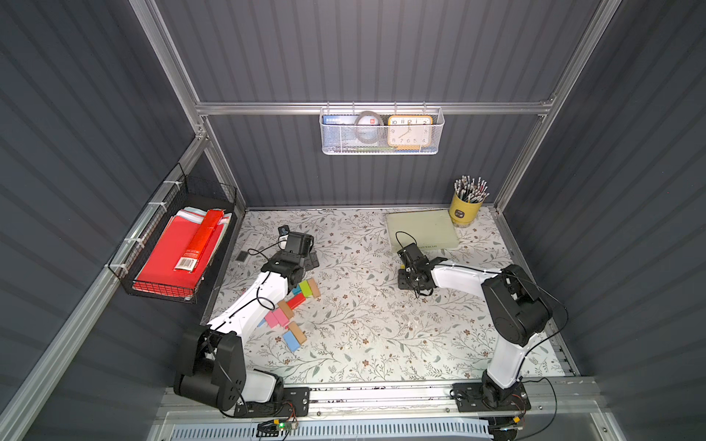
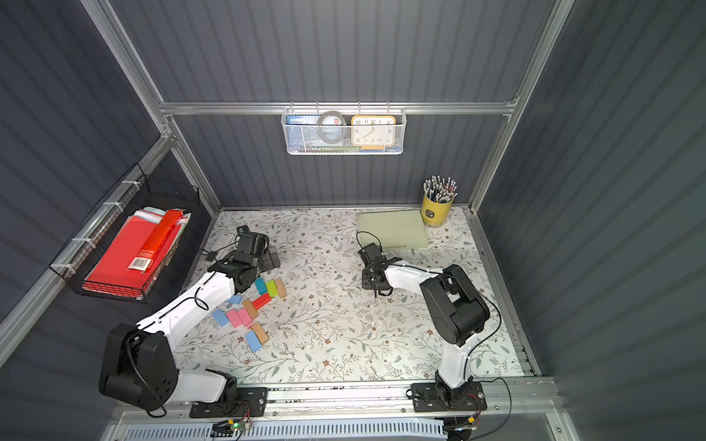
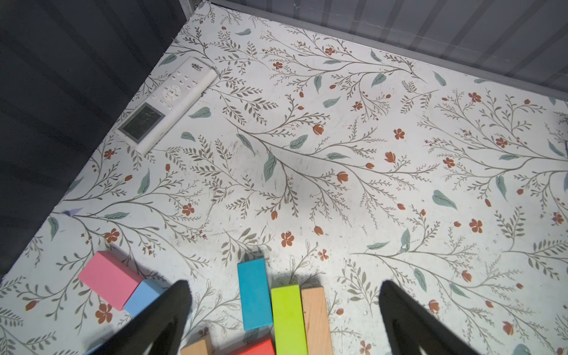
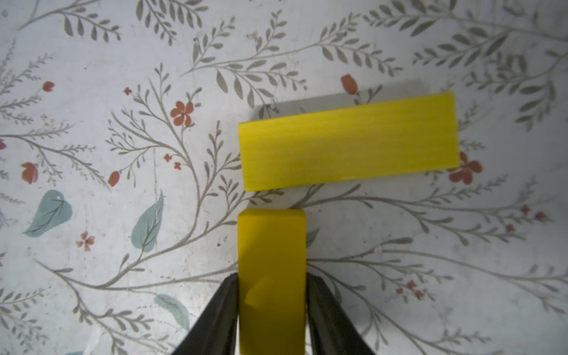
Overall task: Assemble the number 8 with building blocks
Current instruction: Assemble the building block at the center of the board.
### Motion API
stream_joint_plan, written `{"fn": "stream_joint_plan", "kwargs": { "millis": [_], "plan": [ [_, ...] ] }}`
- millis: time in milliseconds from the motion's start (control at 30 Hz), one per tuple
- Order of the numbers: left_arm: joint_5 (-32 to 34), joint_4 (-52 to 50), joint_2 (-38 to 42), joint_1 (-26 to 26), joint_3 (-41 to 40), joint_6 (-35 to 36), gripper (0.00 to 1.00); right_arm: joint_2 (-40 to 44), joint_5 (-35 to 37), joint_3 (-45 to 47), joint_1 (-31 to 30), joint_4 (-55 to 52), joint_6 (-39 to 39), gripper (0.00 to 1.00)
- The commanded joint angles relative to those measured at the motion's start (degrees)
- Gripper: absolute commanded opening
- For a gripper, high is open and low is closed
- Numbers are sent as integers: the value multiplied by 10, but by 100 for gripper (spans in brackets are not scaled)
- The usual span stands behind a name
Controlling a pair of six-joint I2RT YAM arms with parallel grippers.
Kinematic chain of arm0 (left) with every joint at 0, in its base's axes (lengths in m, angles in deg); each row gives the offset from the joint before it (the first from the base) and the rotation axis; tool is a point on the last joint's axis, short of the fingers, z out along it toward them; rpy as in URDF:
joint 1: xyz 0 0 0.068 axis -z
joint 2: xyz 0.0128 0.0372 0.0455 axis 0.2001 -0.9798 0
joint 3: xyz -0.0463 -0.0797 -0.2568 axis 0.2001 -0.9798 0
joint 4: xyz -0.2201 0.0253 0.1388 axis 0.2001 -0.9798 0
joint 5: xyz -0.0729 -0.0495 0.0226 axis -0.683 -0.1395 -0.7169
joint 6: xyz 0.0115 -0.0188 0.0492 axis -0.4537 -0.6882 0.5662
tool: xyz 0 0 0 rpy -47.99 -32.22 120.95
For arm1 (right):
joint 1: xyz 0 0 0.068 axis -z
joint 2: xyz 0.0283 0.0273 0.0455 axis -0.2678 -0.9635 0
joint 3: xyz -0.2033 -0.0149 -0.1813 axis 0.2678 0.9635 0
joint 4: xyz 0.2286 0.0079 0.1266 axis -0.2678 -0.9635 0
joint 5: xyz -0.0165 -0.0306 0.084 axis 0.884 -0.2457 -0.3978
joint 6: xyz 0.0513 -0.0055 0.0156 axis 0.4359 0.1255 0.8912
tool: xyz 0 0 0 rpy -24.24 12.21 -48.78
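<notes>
The building blocks (image 1: 294, 309) lie loosely at the table's left by my left arm: teal (image 3: 254, 293), green (image 3: 288, 319) and tan (image 3: 316, 319) side by side, plus red (image 2: 262, 301), pink (image 3: 107, 278) and light blue (image 3: 143, 296). My left gripper (image 3: 284, 289) hovers open over the teal, green and tan ends, touching nothing. At mid-table my right gripper (image 4: 272, 279) is shut on a yellow block (image 4: 272, 246), both fingers (image 4: 227, 295) against its sides. A second yellow block (image 4: 349, 141) lies crosswise just past its end. In both top views the right gripper (image 1: 407, 280) hides the yellow blocks.
A white remote control (image 3: 170, 101) lies near the left wall. A pale green pad (image 1: 420, 229) and a yellow pencil cup (image 1: 464, 208) sit at the back right. A black wire basket (image 1: 126, 267) of red folders hangs left; a white mesh basket (image 1: 382, 149) hangs on the back wall.
</notes>
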Motion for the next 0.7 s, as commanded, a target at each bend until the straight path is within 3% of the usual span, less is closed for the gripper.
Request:
{"fn": "stream_joint_plan", "kwargs": {
  "millis": [0,333,667],
  "plan": [
    [-3,6,4,-5,-7,7,99,-15,-1,-11,2,3,1,36],
    [-2,6,3,-4,-9,6,99,-26,4,-20,1,1,-13,34],
    [-13,0,-7,-5,-6,6,99,11,-15,-26,2,-18,-8,60]
  ]
}}
